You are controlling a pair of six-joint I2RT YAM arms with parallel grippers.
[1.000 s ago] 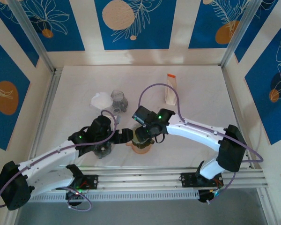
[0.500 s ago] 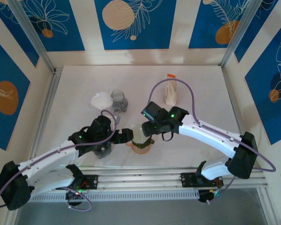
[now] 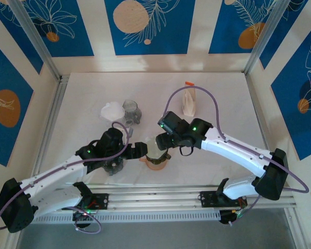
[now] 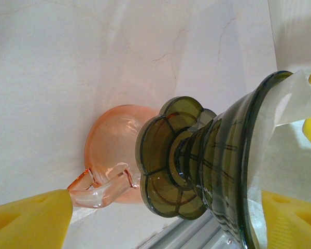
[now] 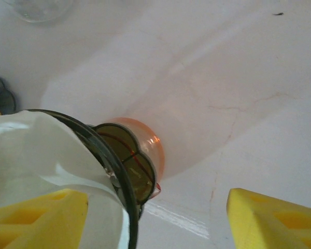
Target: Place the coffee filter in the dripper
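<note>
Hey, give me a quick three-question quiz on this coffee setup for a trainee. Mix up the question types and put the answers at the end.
1. True or false: the white paper filter is already inside the green dripper.
2. What sits directly under the dripper? A) a pink glass mug B) a metal tray C) a wooden block
3. Short answer: in the top view, what stands upright toward the back of the table, right of centre?
Key: 1 true; 2 A; 3 a white pouch with an orange tip.
</note>
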